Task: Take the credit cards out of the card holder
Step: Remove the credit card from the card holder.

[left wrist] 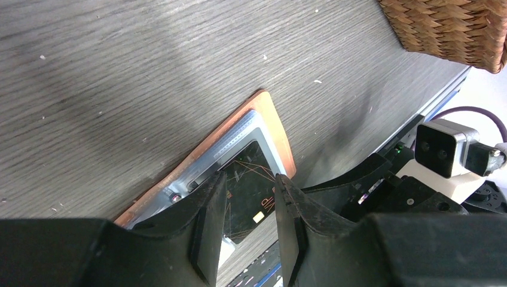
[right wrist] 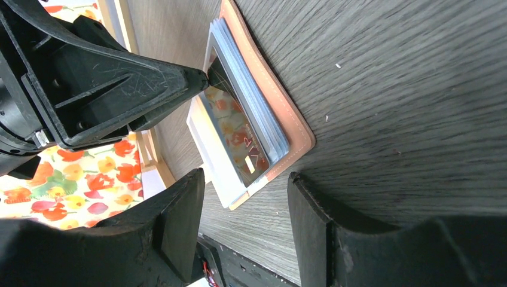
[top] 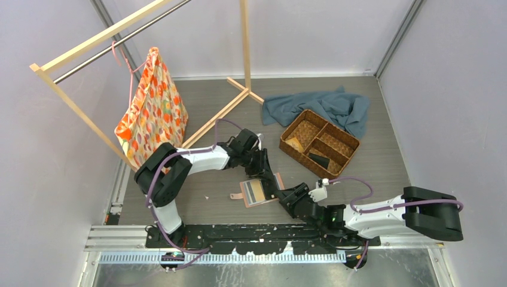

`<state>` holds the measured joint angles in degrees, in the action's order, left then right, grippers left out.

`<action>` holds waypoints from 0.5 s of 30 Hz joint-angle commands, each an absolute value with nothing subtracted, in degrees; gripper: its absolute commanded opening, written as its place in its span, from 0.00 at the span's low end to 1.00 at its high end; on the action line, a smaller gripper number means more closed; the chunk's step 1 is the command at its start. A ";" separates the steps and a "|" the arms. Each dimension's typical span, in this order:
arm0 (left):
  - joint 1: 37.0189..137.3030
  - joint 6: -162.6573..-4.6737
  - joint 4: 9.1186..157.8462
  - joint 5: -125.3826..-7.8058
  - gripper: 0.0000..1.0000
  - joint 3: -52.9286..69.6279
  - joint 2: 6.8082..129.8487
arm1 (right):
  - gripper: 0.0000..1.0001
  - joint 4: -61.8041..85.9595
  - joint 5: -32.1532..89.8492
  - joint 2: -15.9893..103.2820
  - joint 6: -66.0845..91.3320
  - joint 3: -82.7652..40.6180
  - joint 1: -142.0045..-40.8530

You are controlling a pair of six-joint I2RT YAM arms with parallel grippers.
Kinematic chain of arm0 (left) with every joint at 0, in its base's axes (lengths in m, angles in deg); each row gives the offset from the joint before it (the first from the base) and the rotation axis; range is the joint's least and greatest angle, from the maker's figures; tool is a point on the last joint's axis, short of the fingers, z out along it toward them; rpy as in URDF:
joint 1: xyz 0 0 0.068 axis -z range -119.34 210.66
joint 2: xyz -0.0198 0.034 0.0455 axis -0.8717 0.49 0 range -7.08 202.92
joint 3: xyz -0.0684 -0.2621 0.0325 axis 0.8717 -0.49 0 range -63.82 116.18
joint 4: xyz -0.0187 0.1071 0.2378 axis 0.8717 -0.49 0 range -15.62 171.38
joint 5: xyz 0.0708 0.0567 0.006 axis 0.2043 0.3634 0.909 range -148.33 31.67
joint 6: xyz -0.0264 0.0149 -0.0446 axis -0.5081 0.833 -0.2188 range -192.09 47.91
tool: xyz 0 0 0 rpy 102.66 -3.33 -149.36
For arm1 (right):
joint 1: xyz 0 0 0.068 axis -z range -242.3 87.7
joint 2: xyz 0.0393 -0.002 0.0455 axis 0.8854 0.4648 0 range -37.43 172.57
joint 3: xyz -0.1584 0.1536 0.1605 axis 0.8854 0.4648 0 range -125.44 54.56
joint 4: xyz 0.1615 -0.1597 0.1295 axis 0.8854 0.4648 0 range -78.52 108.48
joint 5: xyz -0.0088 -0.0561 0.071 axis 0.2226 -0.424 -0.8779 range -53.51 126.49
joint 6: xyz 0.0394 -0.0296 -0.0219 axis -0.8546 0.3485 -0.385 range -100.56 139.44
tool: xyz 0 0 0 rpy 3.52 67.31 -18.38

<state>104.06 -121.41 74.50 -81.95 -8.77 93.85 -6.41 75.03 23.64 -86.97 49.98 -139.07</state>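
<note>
Card holder point(top: 254, 192) lies open and flat on the worktop point(left wrist: 149, 72), directly under the tips of my left end effector point(left wrist: 249, 182). Its snap tab point(top: 235, 195) points away from my right end effector point(right wrist: 245, 178).

- A black card point(left wrist: 248, 194) sits on top of the grey slots. It has thin orange lines and a small gold mark. I see no legible writing or brand; anything printed is too small to read.
- A pale card point(right wrist: 209, 149) pokes out from beneath the black one, on the side toward the left end effector.
- Left end effector: jaws at a middling gap, with the black card showing between them. One tip is on the card's edge. I cannot tell whether the card is actually pinched.
- Right end effector: jaws wide and holding nothing, low over the worktop. The holder's near corner is just ahead of its tips.
- A woven basket point(left wrist: 448, 30) sits beyond the left end effector, well apart from the holder.
</note>
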 commanded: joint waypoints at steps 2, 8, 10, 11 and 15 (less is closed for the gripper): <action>104.68 -121.74 76.16 -83.25 0.37 -9.38 93.89 | 0.58 -7.94 78.20 24.18 -87.17 49.64 -139.35; 105.20 -121.66 75.52 -82.92 0.37 -10.06 94.22 | 0.58 -7.79 78.68 23.95 -87.20 49.38 -139.31; 105.39 -121.66 75.64 -83.05 0.37 -10.35 94.26 | 0.59 -7.77 78.63 24.06 -87.26 49.30 -139.31; 105.52 -121.73 75.66 -83.11 0.37 -10.51 94.26 | 0.59 -7.69 78.71 24.21 -87.28 49.24 -139.35; 105.64 -122.09 76.24 -82.52 0.36 -11.03 92.60 | 0.58 -8.65 78.43 25.29 -87.23 49.03 -139.36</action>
